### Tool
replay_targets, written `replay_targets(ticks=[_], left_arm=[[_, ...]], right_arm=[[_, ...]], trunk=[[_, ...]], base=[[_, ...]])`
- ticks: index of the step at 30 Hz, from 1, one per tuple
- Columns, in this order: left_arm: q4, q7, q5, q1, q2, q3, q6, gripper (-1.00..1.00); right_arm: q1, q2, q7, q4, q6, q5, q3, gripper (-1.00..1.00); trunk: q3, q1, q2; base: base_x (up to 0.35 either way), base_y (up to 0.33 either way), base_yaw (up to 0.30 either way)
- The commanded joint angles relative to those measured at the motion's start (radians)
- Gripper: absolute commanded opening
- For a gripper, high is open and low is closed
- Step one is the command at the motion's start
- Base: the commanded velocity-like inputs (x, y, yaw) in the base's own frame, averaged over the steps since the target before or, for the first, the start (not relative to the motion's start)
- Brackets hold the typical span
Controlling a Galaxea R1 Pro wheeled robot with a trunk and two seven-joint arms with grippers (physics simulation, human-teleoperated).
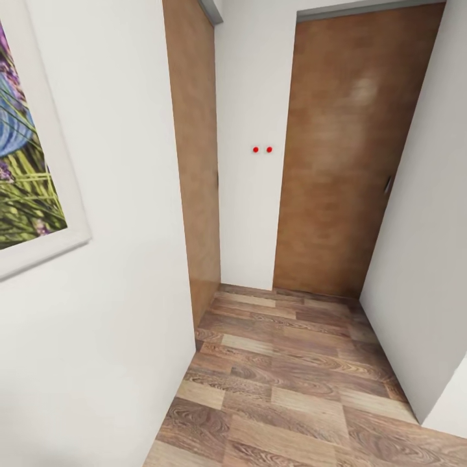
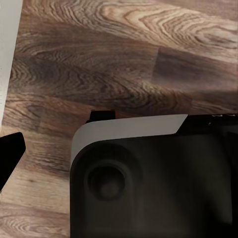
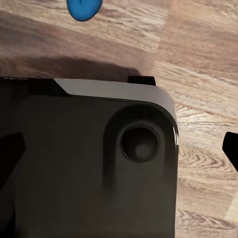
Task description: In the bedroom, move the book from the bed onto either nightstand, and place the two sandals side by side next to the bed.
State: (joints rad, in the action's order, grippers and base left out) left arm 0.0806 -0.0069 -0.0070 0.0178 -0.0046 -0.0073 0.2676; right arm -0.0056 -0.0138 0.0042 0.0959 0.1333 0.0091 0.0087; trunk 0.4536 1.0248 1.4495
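Facing a narrow hallway: white walls, wood-plank floor (image 1: 285, 383), two brown doors (image 1: 337, 162) ahead, lavender picture (image 1: 26, 162) on the near wall. Blue sandal (image 3: 83, 9) on the floor past the robot base (image 3: 89, 163). Both hands open and empty.

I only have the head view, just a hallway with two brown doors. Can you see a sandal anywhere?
Observer: The right wrist view catches a bright blue tip, likely a sandal, on the wood floor, cut off at the frame edge.
Operator: Is the right gripper holding anything?
Observer: No. Its fingers stand wide apart, nothing gripped.
Operator: And the left wrist view?
Observer: A strip of white wall runs beside the floor there.
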Motion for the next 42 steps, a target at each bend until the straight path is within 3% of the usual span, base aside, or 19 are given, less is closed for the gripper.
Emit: replay_targets(ticks=[1,23,42], left_arm=[[-0.001,-0.001,-0.001,0.001,0.000,0.000,0.003,1.00],[-0.001,-0.001,-0.001,0.001,0.000,0.000,0.004,1.00],[-0.001,-0.001,-0.002,0.001,0.000,0.000,0.004,1.00]], right_arm=[[-0.001,0.000,0.000,-0.001,0.003,0.001,0.001,1.00],[-0.001,0.000,0.000,-0.001,0.003,0.002,0.001,1.00],[-0.001,0.001,0.000,-0.001,0.003,0.002,0.001,1.00]], trunk=[[0.001,0.000,0.000],[0.001,0.000,0.000],[0.001,0.000,0.000]], base=[[0.144,0.034,0.001],[0.033,0.007,0.001],[0.001,0.000,0.080]])
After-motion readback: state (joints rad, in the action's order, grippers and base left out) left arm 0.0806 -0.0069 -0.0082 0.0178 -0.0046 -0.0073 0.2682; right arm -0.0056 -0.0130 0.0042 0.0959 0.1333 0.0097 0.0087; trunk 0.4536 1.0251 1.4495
